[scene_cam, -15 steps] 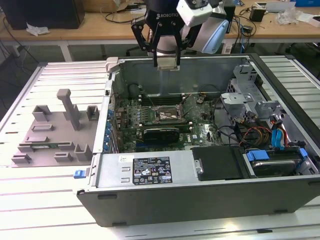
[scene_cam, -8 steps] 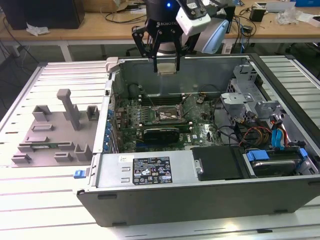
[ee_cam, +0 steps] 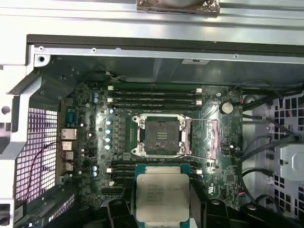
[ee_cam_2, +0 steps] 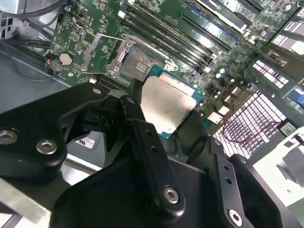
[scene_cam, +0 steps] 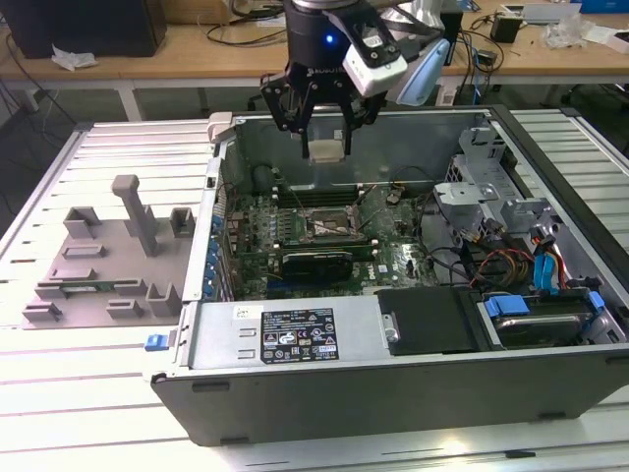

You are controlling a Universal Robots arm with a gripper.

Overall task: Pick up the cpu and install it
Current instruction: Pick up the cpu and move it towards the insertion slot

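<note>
here we are: the gripper (scene_cam: 324,138) hangs over the open computer case (scene_cam: 393,388), fingers about half open, closed on the cpu (scene_cam: 325,150), which rides flat between them, clear of the board. in the exterior view the chip sits at twelve o'clock from the socket (scene_cam: 332,229), up near the case's far wall. in the first wrist view the cpu (ee_cam: 162,197) shows its silver top and green rim, a black finger on either side of it, with the gripper (ee_cam: 162,211) clamped on two opposite edges. in the second wrist view the cpu (ee_cam_2: 166,107) is seen from below the linkage, tilted, with the gripper (ee_cam_2: 166,124) closed around it. the socket (ee_cam: 160,135) lies uncovered on the green motherboard (scene_cam: 393,261), its metal frame (ee_cam: 204,137) swung open beside it; the socket (ee_cam_2: 137,66) shows its dark contact field. a grey fixture tray (scene_cam: 108,256) sits at nine o'clock from the case on the ribbed table (scene_cam: 98,413). blue cables (scene_cam: 545,270) cluster at four o'clock from the socket.
</note>
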